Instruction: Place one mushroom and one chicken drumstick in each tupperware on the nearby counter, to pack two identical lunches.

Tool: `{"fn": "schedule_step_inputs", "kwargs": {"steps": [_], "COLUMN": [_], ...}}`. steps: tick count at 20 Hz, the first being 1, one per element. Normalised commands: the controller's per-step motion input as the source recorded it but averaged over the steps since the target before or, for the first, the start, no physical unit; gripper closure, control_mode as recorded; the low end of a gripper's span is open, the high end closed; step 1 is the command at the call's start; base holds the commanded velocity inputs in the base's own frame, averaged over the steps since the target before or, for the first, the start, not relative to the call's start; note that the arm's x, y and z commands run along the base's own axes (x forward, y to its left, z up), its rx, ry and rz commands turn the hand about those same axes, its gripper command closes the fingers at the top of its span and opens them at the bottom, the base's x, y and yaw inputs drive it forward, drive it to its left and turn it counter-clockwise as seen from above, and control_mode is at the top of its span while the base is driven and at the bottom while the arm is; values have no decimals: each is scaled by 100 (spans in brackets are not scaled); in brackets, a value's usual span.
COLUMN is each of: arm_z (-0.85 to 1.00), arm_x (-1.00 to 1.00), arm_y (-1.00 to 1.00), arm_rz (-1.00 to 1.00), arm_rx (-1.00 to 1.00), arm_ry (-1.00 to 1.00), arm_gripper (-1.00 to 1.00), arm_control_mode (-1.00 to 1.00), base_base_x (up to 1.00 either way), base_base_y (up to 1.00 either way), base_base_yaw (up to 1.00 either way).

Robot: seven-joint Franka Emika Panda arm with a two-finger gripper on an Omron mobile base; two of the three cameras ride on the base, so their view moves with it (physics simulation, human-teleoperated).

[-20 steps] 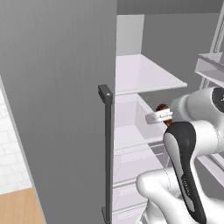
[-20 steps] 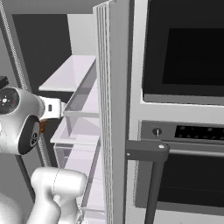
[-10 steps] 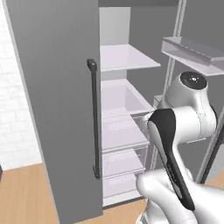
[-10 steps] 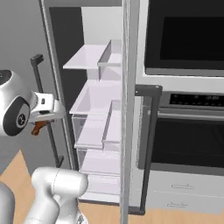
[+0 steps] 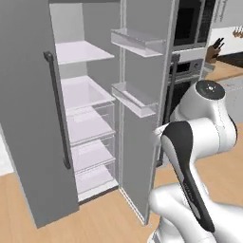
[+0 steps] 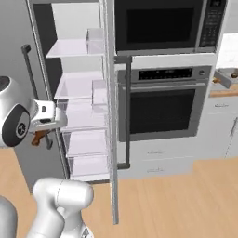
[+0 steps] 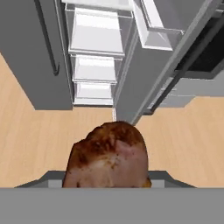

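Carrying drumstick [image 7: 107,155] at frame bottom: gripper [image 6: 42,137] was part-closed on it; fridge [image 5: 85,102] stood open. Advice: hold grip firm toward counter [image 6: 224,92], upper right.

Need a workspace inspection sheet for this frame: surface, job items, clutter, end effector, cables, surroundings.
Surface: light-brown wooden floor; a strip of light-brown wooden counter at far right.
Job's things: browned chicken drumstick held at the end effector, close to the hand camera; grey containers on the counter at far right; mushroom nothing seen.
Clutter: brown knife block on the counter.
End effector: end effector shut on the drumstick, raised in front of the fridge.
Cables: nothing seen.
Surroundings: tall grey fridge with right door open, white shelves and clear drawers bare; black built-in oven with a microwave above it.
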Motion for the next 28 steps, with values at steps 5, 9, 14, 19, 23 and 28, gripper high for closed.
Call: {"fn": "schedule_step_inputs", "kwargs": {"steps": [5, 9, 14, 19, 23, 28], "arm_z": [0, 0, 0, 0, 0, 0], "arm_x": [0, 0, 0, 0, 0, 0], "arm_y": [0, 0, 0, 0, 0, 0], "arm_rz": [0, 0, 0, 0, 0, 0], "arm_rx": [0, 0, 0, 0, 0, 0], "arm_ry": [0, 0, 0, 0, 0, 0], "arm_gripper": [100, 100, 100, 100, 100, 100], "arm_control_mode": [100, 100, 100, 100, 100, 100], "base_base_x": [1, 78, 100, 100, 100, 100], "base_base_y": [-74, -99, -67, -20, 0, 0], "base_base_yaw": [-88, -49, -2, 0, 0, 0]}}
